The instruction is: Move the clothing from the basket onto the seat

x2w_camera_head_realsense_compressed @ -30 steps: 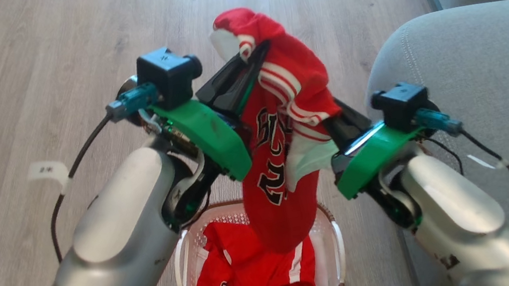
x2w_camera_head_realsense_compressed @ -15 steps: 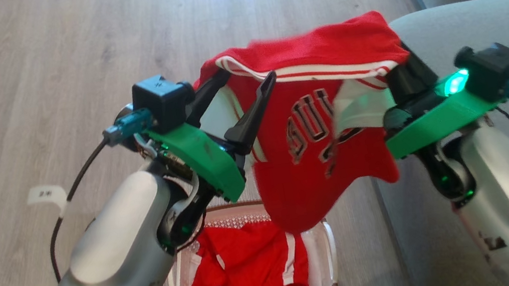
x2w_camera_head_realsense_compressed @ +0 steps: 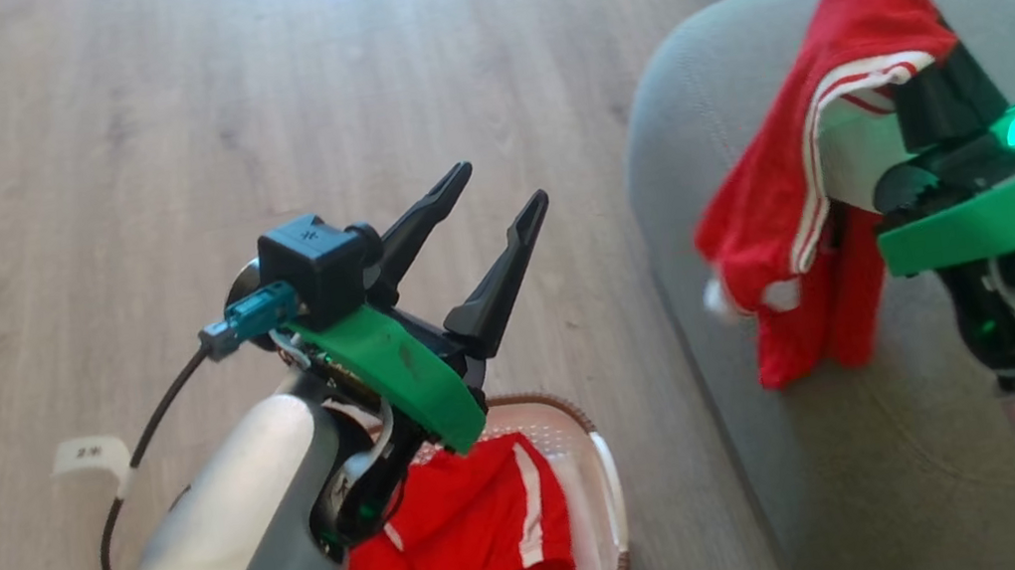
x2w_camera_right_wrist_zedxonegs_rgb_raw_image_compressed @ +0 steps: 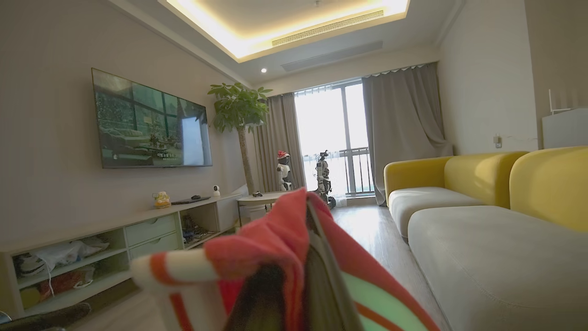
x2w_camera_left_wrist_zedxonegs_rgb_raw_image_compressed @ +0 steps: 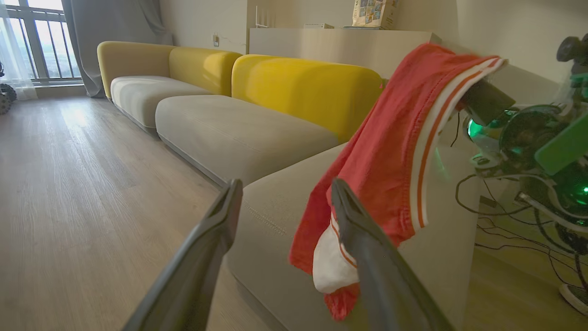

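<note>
The red jersey [x2w_camera_head_realsense_compressed: 814,179] hangs pinched in the closed jaws of my right gripper [x2w_camera_head_realsense_compressed: 937,95], draped over the seat [x2w_camera_head_realsense_compressed: 897,468]; red shorts [x2w_camera_head_realsense_compressed: 467,552] lie in the basket [x2w_camera_head_realsense_compressed: 601,472]; my left gripper [x2w_camera_head_realsense_compressed: 501,185] hovers above it, jaws wide, empty.

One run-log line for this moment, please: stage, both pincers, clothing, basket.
stage: jersey transfer | left pincer: open, empty | right pincer: shut on jersey, hanging over seat | shorts: in basket
</note>
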You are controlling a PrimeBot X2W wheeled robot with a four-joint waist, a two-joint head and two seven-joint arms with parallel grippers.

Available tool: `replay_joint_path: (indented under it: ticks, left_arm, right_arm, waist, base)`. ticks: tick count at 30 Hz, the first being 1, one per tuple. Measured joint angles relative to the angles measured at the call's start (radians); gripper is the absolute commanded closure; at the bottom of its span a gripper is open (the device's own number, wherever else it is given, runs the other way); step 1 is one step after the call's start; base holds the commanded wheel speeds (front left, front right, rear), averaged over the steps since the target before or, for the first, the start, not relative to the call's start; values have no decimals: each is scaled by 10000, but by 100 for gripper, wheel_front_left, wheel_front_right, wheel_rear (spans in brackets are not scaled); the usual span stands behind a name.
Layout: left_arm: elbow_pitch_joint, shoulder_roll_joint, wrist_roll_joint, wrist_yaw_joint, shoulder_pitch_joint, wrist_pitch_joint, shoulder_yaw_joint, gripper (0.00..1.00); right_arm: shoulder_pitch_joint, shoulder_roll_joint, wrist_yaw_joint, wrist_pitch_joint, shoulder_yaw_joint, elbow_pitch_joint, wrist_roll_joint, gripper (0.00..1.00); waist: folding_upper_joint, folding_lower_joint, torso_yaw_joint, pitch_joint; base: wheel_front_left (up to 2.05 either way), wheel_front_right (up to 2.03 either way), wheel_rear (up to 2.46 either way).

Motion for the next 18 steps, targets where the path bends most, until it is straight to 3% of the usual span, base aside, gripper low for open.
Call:
replay_joint_path:
  ticks: [18]
  left_arm:
    - [-272, 207, 115, 303, 474, -550, -86, 0]
  right_arm:
    - [1195, -102, 0, 347, -941, -2201, -63, 100]
  waist:
    - [0, 0, -2483, 344]
  base:
    - [0, 0, 0]
